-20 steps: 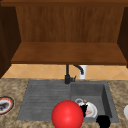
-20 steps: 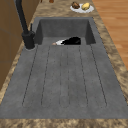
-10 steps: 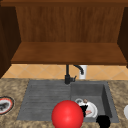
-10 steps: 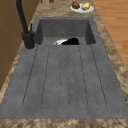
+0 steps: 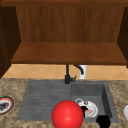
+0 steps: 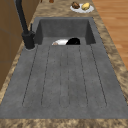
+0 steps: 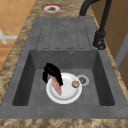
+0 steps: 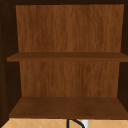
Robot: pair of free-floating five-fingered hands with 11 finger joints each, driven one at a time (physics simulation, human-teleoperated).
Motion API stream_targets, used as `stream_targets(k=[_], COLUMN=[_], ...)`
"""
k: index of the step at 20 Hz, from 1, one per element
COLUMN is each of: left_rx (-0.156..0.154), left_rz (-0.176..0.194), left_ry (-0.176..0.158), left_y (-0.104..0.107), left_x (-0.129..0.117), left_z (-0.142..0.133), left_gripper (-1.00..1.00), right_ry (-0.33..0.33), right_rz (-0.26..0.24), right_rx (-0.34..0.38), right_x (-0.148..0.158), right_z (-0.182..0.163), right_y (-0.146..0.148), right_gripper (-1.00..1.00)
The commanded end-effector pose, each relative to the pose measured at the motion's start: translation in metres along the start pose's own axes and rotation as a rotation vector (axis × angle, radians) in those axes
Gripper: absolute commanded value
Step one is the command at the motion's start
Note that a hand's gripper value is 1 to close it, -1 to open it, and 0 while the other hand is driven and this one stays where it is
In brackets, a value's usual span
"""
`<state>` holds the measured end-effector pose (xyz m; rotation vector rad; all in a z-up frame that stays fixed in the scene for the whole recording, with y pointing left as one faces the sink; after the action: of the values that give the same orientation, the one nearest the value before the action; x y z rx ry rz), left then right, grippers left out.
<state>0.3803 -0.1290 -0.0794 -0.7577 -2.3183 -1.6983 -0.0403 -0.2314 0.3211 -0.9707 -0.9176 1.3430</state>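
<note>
Over the last second the left hand has barely shifted and stays low in the sink, fingers curled onto the pink slice directly beneath them on the white plate, so the grip looks settled though nothing is lifted, while the right hand, its pose unreadable, hangs nearer the front.

From my station I saw an open wooden wall cabinet above the sink, tan tiled backsplash, speckled stone counter, and orange wood floor.
</note>
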Motion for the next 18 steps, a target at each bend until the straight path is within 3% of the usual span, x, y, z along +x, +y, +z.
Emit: stream_targets(k=[1,4,9,12,18], left_rx=[-0.005,0.015,0.067,0.072,0.088], left_rz=[-0.043,-0.06,-0.117,-0.191,-0.26], left_ry=[-0.017,-0.053,-0.069,-0.068,-0.074], left_y=[-0.011,-0.008,-0.01,-0.013,-0.021], left_x=[-0.003,0.008,0.019,0.025,0.032], left_z=[0.009,0.011,0.015,0.017,0.02], left_gripper=[1.0,1.0,1.0,1.0,1.0], right_ry=[0.0,0.0,0.0,0.0,0.0], right_rz=[0.0,0.0,0.0,0.0,0.0], right_rx=[0.0,0.0,0.0,0.0,0.0], right_x=[0.0,0.0,0.0,0.0,0.0], right_z=[0.0,0.0,0.0,0.0,0.0], right_y=[0.0,0.0,0.0,0.0,0.0], right_gripper=[0.0,0.0,0.0,0.0,0.0])
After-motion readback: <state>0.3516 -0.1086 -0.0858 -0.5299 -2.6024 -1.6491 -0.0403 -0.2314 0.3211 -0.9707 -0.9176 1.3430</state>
